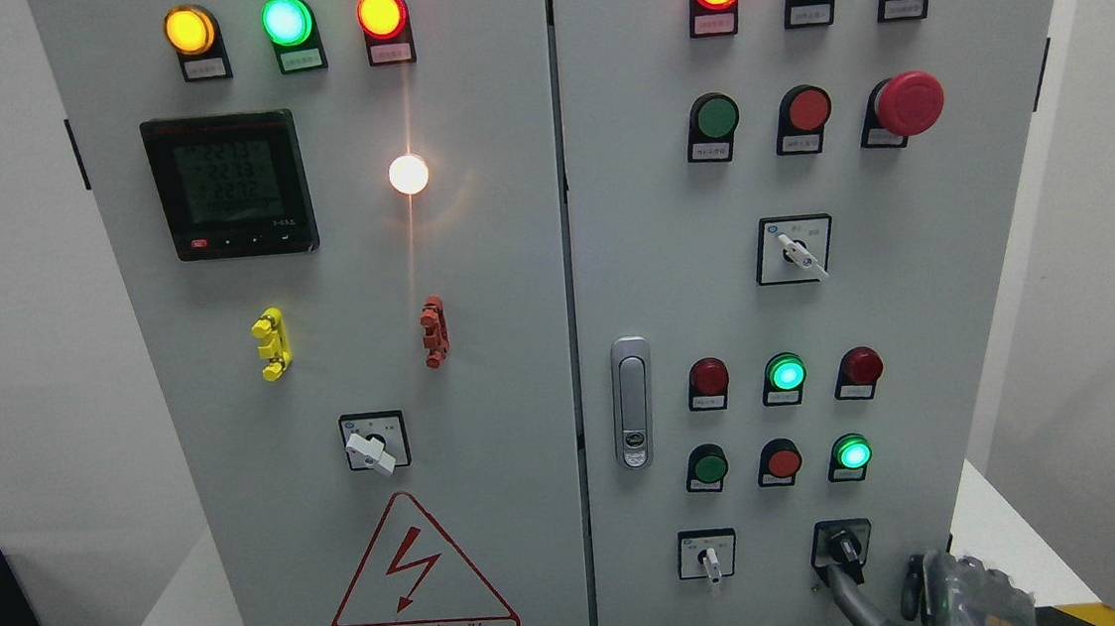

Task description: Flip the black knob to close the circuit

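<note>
The black knob (pixel 842 543) sits on a black square plate at the lower right of the grey cabinet's right door (pixel 648 196); its handle points down and slightly right. My right hand (pixel 869 579) comes up from the bottom right corner, just below the knob. One dark finger (pixel 841 591) reaches to the plate's lower left edge, close to the knob's handle; whether it touches is unclear. Another finger stays curled off to the right. Nothing is grasped. The left hand is out of the picture.
A white-handled selector (pixel 708 558) sits just left of the black knob, with another (pixel 795 250) higher up. Lit green lamps (pixel 786 374) and push buttons stand above the knob. A door latch (pixel 632 403) and red emergency button (pixel 909 103) protrude. The left door carries a meter (pixel 229 185).
</note>
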You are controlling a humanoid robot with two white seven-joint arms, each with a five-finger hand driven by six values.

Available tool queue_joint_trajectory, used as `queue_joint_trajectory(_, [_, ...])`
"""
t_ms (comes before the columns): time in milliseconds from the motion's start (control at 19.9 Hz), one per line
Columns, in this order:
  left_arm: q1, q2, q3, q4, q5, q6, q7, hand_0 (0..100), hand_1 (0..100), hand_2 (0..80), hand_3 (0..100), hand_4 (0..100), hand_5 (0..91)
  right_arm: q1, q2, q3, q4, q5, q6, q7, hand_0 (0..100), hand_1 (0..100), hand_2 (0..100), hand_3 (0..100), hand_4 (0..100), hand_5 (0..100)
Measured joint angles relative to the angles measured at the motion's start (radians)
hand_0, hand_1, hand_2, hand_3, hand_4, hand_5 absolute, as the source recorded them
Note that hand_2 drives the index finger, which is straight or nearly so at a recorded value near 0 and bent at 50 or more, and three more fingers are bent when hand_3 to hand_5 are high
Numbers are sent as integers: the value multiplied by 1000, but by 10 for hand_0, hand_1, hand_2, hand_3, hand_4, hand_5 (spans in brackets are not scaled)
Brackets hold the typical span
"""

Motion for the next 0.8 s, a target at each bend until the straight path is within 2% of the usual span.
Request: queue_joint_trajectory(803, [0,0,0,0,0,0,1,120,556,0,0,0,0,0,-9,-12,-5,-2,-4,5,0,55,874,1000,951,957])
